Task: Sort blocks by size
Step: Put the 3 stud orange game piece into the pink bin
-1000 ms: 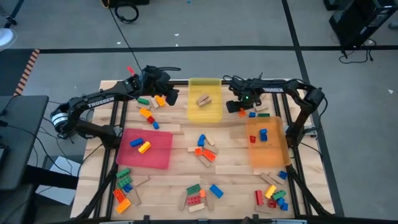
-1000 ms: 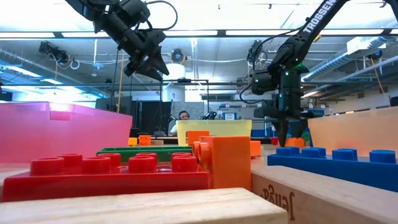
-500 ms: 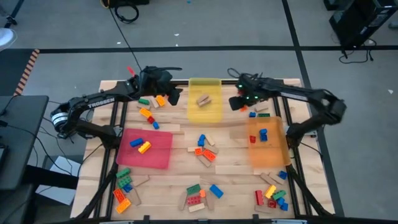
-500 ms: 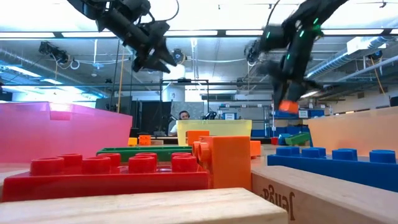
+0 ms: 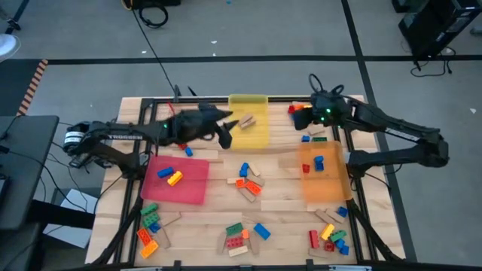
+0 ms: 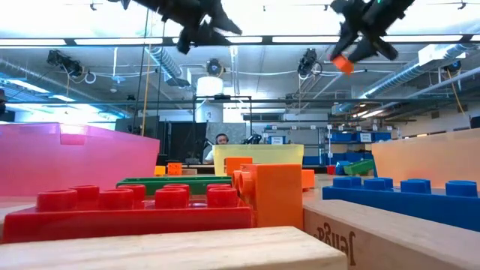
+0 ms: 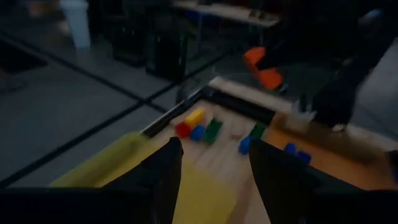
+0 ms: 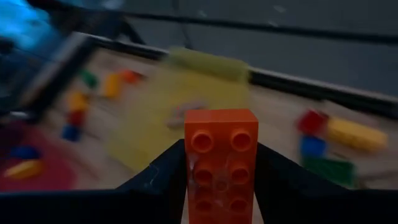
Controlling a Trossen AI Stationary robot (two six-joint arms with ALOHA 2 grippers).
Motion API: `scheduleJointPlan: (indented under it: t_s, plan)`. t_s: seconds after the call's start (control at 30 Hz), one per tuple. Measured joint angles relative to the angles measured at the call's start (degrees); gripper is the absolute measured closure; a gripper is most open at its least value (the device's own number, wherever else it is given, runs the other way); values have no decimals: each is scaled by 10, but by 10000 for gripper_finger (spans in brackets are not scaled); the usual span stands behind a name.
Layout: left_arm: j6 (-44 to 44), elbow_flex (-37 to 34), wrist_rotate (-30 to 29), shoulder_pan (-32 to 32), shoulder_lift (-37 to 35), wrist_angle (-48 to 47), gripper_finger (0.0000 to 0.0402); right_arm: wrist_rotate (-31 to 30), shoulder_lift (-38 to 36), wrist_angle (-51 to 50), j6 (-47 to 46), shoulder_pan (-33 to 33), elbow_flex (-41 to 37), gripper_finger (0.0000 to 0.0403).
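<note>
Most of the sorting is not yet done, as I read it. In the high view only a few blocks sit in trays: two in the red tray (image 5: 197, 190) at left centre, two tan ones in the yellow tray (image 5: 256, 137) at top centre, two in the orange tray (image 5: 331, 188) at right. Loose clusters of blocks lie along the bottom edge, in the middle and near the top corners of the table (image 5: 218, 218).

The right gripper (image 8: 221, 180) is pinching an orange brick (image 8: 221, 158) between its fingers, raised high at the upper right of the low view. The left gripper (image 7: 214, 180) hangs over the yellow tray's left edge, fingers spread, with nothing between them.

The low view is blocked by near bricks, so the trays' contents are hidden there. The wrist views are too smeared to count distant blocks.
</note>
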State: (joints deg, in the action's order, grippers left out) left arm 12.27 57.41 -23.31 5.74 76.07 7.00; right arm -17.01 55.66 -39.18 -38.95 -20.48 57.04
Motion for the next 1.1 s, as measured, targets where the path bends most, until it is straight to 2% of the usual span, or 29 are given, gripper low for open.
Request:
scheduleJointPlan:
  t_s: [0.27,0.47,0.6,0.77,1.1]
  plan:
    - [-31,79,-131,-107,104,8,207,-27,31,183,97,120,0,245]
    - [-31,146,-196,-135,167,7,207,-54,75,298,161,181,1,245]
    - [-31,182,-241,-144,200,5,207,-81,95,322,167,205,1,245]
    - [-50,216,-247,-149,223,7,207,-95,118,354,177,218,1,245]
    - [-63,218,-258,-148,226,9,207,-83,130,379,193,237,1,243]
